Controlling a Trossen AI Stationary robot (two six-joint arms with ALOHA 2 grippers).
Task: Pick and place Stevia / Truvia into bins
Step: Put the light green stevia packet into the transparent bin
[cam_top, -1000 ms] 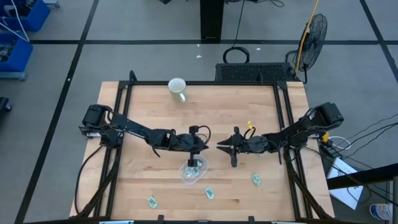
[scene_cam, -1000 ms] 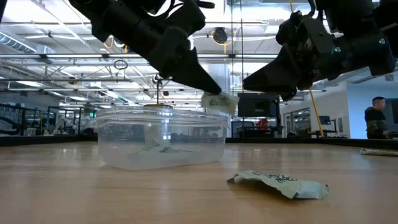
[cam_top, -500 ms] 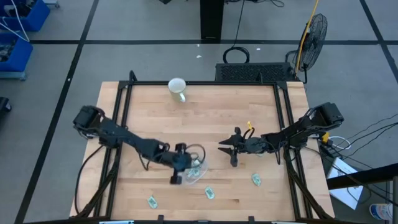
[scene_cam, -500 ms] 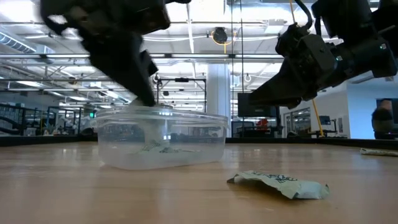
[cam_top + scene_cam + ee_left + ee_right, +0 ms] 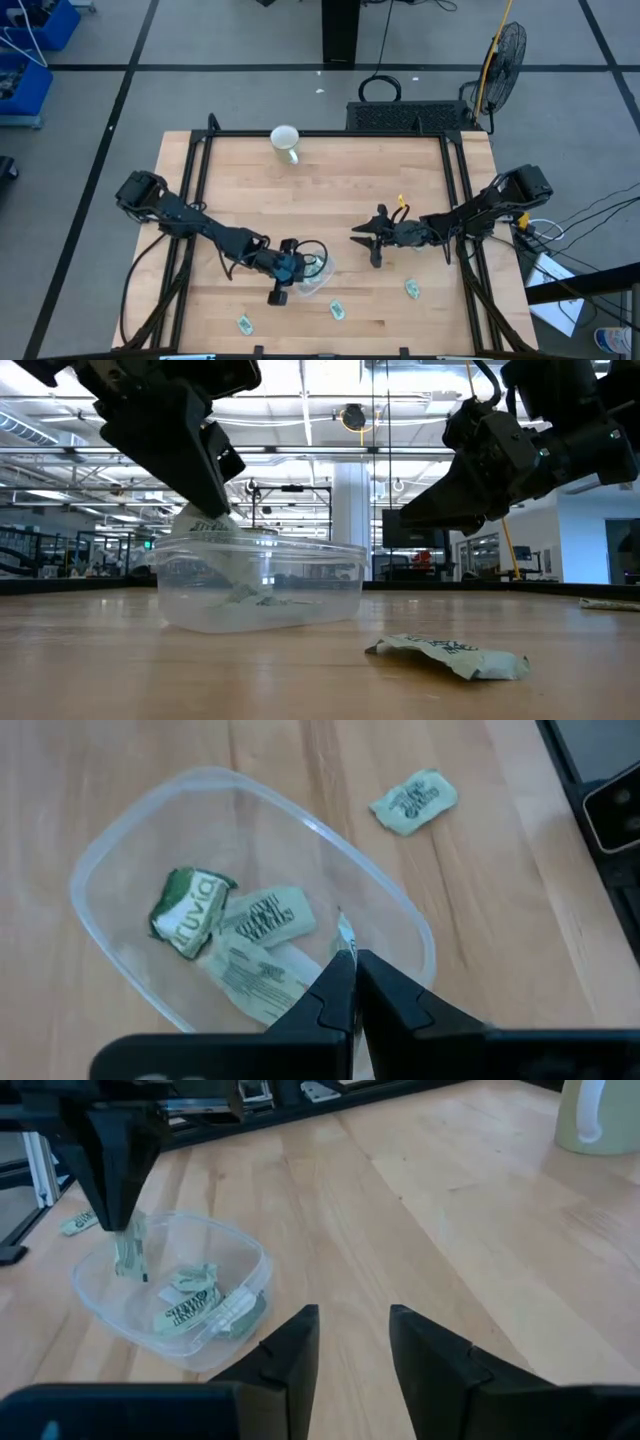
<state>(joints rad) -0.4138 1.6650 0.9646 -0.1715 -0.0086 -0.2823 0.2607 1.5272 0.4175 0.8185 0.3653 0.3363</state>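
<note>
Sachets lay in 2 places when you looked: 4 rested inside the clear bowl (image 5: 120, 860), among them a green one (image 5: 190, 910) beside a pale one (image 5: 265, 915), and others sat on the bare table (image 5: 340, 190). In the top view you could count 3 loose ones near the front edge, one at the left (image 5: 244, 323), one in the middle (image 5: 338, 310) and one at the right (image 5: 411, 288). Your left gripper (image 5: 352, 965) hung over the bowl's rim with its fingers pressed together on 1 more sachet (image 5: 345, 935), which dangled down into the bowl. Your right gripper (image 5: 352, 1342) hovered above the wood to the right of the bowl, well clear of it, its fingers slightly parted and holding nothing. A white mug (image 5: 286, 143) stood far back on the table, well apart from everything else.
</note>
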